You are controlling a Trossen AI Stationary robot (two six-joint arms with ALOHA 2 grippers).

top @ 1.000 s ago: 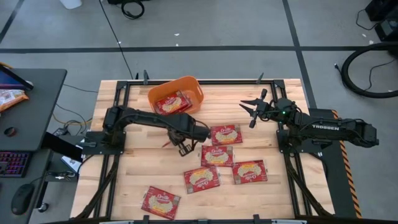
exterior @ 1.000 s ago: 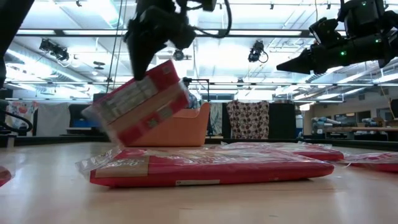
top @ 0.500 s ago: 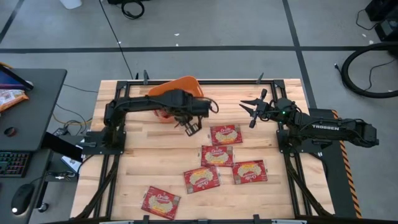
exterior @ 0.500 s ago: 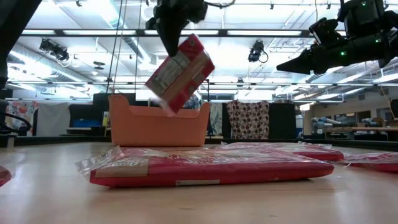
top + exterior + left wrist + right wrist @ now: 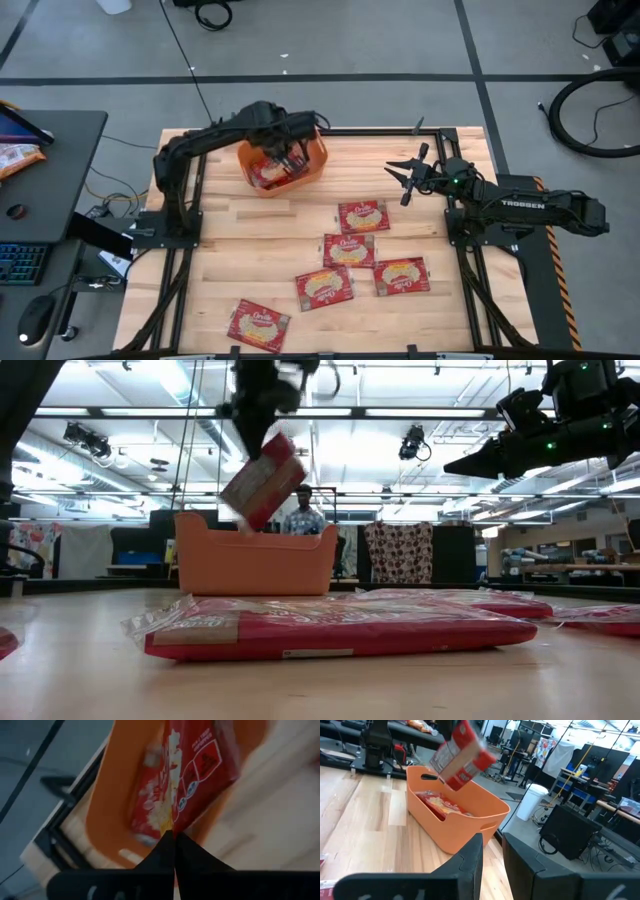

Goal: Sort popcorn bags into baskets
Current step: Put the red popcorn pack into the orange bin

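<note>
Item: left gripper [image 5: 291, 150], fingers pinched together on the edge of one popcorn bag [image 5: 262, 480]. We log the bag as hanging tilted below the fingers, lifted clear of the table, directly above the orange basket [image 5: 315, 160].

Item: basket contents. At least one more red bag [image 5: 440, 803] lies flat on the floor of the tub, beneath the held one.

Item: bags awaiting sorting. Five lie flat on the table [image 5: 200, 280], well away from this gripper on the side opposite the basket; the nearest of them [image 5: 363, 216] is well clear of the basket's rim.

Item: right gripper [image 5: 409, 174], fingers spread and empty, hovering near its own end of the table, well apart from the basket.

Handling note, our judgement: the step is the drop. We would lower the bag until its free corner is inside the rim before parting the fingers, since a tilted bag let go from height could catch the wall and slide out.
</note>
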